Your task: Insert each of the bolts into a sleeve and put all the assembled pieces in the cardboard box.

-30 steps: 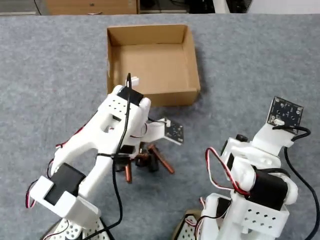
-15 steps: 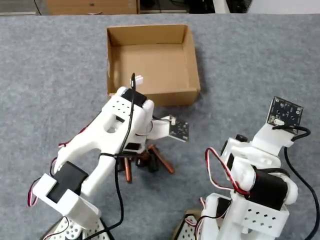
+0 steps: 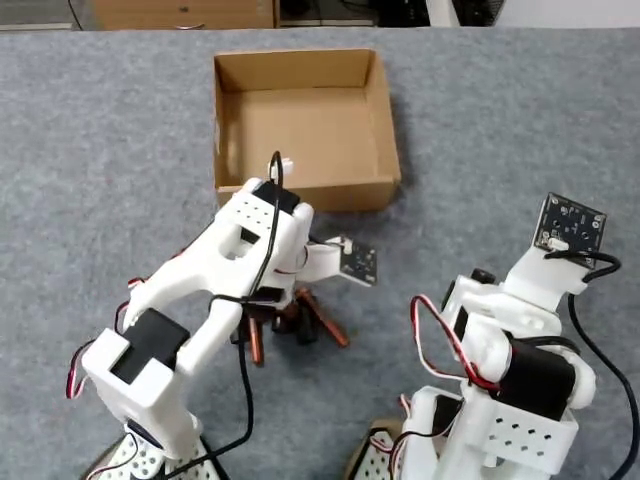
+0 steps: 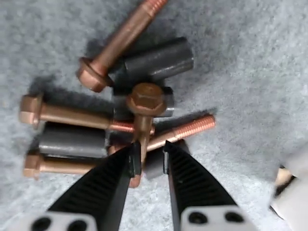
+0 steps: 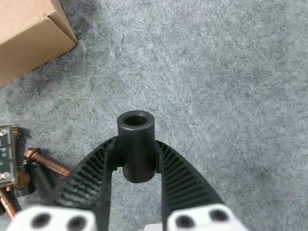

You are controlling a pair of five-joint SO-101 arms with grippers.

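Note:
My left gripper (image 4: 148,153) is closing on the shaft of a copper bolt (image 4: 145,102), whose hex head points away from the fingers. It hangs just above a pile of copper bolts (image 4: 67,114) and dark sleeves (image 4: 159,61) on the grey carpet. From above, that pile (image 3: 305,322) lies under the left arm's wrist. My right gripper (image 5: 137,145) is shut on a black sleeve (image 5: 136,137), held upright with its bore open toward the camera, above bare carpet. The cardboard box (image 3: 300,125) stands open at the far middle of the table.
The left arm's body (image 3: 215,290) covers the carpet between the pile and the box's near wall (image 3: 310,195). The right arm (image 3: 520,350) is folded back at the near right. A box corner (image 5: 33,33) and loose bolts (image 5: 43,162) lie near the right gripper.
The left arm has shifted slightly to the right and toward the box over the pile. The right arm has kept still.

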